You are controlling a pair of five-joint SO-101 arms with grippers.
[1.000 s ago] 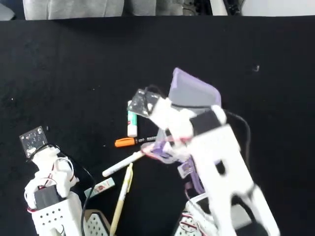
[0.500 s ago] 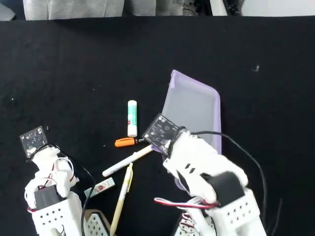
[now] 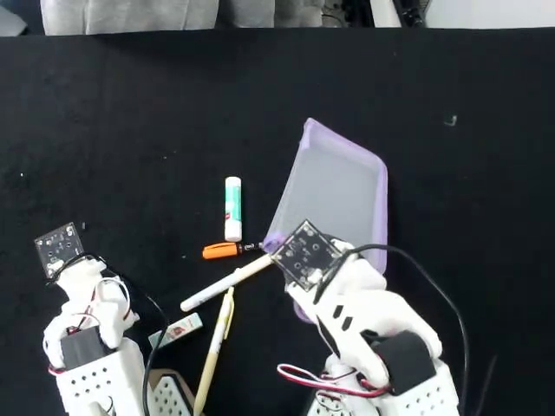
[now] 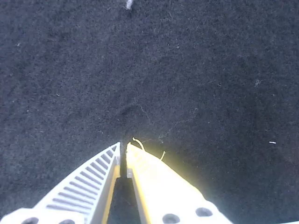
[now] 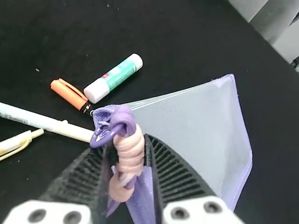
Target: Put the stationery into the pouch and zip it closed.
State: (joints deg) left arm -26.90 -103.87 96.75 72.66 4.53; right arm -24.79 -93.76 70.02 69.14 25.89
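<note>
The purple pouch lies near the middle of the black table. Its long axis runs from the near edge toward the far edge, with the zip-pull end nearest the arms. It looks empty to me, so I'd say nothing is packed yet and the zipping is all to come. The right gripper pinches the zip-pull tassel. Just left of the pouch lie the glue stick, orange marker, white pen and yellow pen. The left gripper, jaws nearly pressed together on nothing, hangs over the near left corner.
</note>
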